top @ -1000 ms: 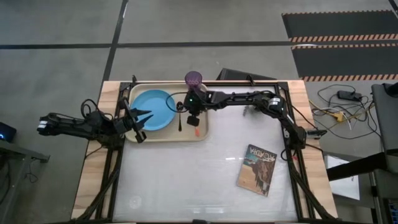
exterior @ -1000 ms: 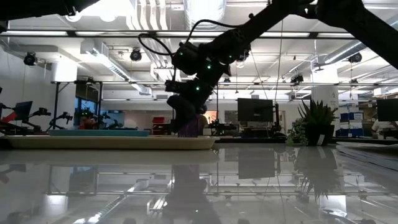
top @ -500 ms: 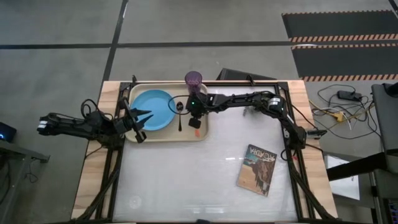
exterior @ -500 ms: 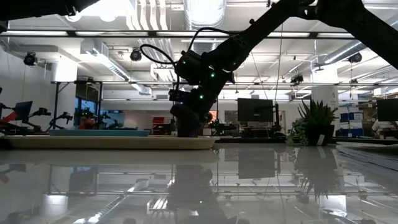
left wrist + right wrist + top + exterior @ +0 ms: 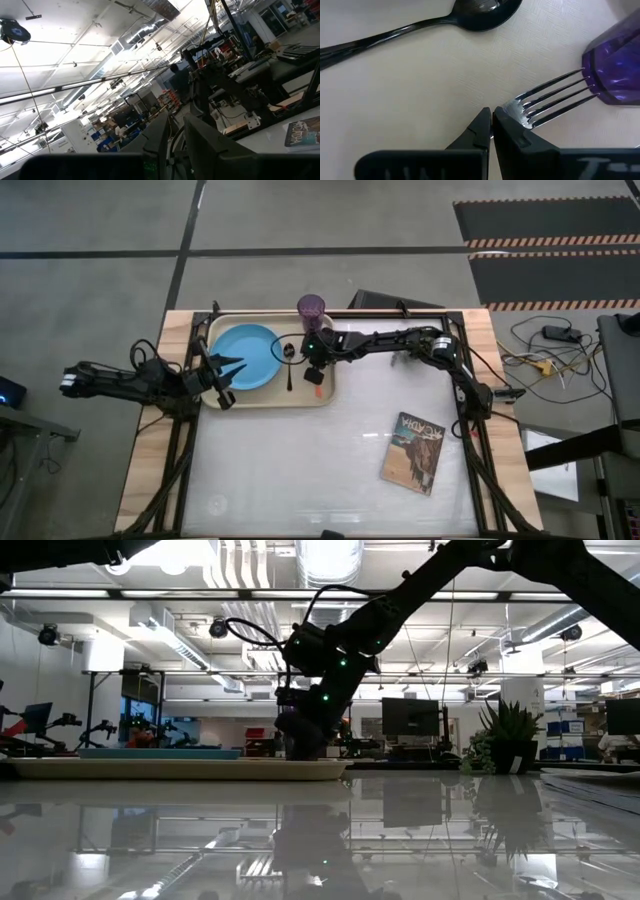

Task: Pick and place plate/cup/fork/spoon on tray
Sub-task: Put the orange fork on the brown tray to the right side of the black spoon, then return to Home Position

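Note:
The cream tray lies at the table's far left. On it lie the light-blue plate and the dark spoon; only the spoon shows in the right wrist view. The purple cup stands by the tray's far right corner and shows in the right wrist view. My right gripper is low over the tray's right part, shut on the fork, whose orange handle sticks out toward the near edge. My left gripper is open and empty at the tray's left edge. My right gripper pinches the fork at its neck, just behind the tines, between its two fingers. The fingers come from above, pointing down. The tines run out ahead of the fingers, close over the tray floor, and their tips reach the cup's base.
A book with a picture cover lies at the table's right. A small potted plant stands at the far right in the low view. Black frame rails run along the table's sides.
My right gripper has gone down toward the tray with the fork and a little toward the near edge, and now sits low over the tray's right part. It has stayed shut on the fork.

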Available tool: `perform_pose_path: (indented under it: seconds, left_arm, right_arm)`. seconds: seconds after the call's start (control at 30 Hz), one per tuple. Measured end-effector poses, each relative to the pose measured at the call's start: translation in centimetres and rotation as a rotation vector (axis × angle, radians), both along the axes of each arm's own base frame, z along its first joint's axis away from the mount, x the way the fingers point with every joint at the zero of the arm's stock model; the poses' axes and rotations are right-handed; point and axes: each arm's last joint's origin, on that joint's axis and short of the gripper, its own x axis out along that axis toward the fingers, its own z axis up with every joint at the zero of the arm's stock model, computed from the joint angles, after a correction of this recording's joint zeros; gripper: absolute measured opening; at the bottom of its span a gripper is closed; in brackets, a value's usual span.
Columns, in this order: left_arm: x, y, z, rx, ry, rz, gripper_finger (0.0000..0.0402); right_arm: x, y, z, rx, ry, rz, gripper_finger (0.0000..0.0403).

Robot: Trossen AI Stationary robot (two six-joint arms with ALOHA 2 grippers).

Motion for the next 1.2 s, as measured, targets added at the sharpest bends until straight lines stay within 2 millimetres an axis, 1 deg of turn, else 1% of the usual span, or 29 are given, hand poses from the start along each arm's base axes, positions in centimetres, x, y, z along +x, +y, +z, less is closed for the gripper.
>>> perform_pose_path:
  seconds: [0.27,0.6,0.67,0.73,0.87,0.93,1.0,1.1,1.2]
  left_arm:
    - [0.0,0.0,0.0,-0.002,-0.001,0.0,0.0047]
    - [0.0,0.0,0.0,-0.002,0.0,-0.001,0.0047]
    - [0.0,0.0,0.0,-0.002,0.0,0.0,0.0047]
    - [0.0,0.0,0.0,-0.004,-0.001,-0.001,0.0047]
    - [0.0,0.0,-0.1,-0.037,-0.002,-0.013,0.0047]
    - [0.1,0.0,-0.4,-0.053,0.039,-0.019,0.0047]
    - [0.2,0.0,-0.9,-0.074,0.124,-0.027,0.0047]
    - [0.2,-0.1,-1.6,-0.125,0.248,-0.05,0.0047]
    - [0.1,-0.3,-2.3,-0.203,0.359,-0.129,0.0047]
  right_arm:
    - [-0.4,0.0,0.5,-0.021,0.029,-0.045,0.0008]
    - [-0.4,0.1,1.1,-0.021,0.014,-0.046,0.0008]
    - [-0.4,0.6,1.8,-0.009,-0.004,-0.029,0.0008]
    - [-0.3,1.4,3.0,0.006,-0.037,0.01,0.0008]
    - [-0.6,4.1,5.6,-0.033,-0.083,0.113,0.0008]
    - [-1.2,5.5,6.6,-0.063,-0.115,0.168,0.0008]
    - [-2.4,6.6,7.7,-0.091,-0.175,0.208,0.0008]
    - [-5.1,7.6,8.9,-0.085,-0.298,0.266,0.0008]
    - [-8.3,8.4,9.2,-0.073,-0.388,0.325,0.0008]
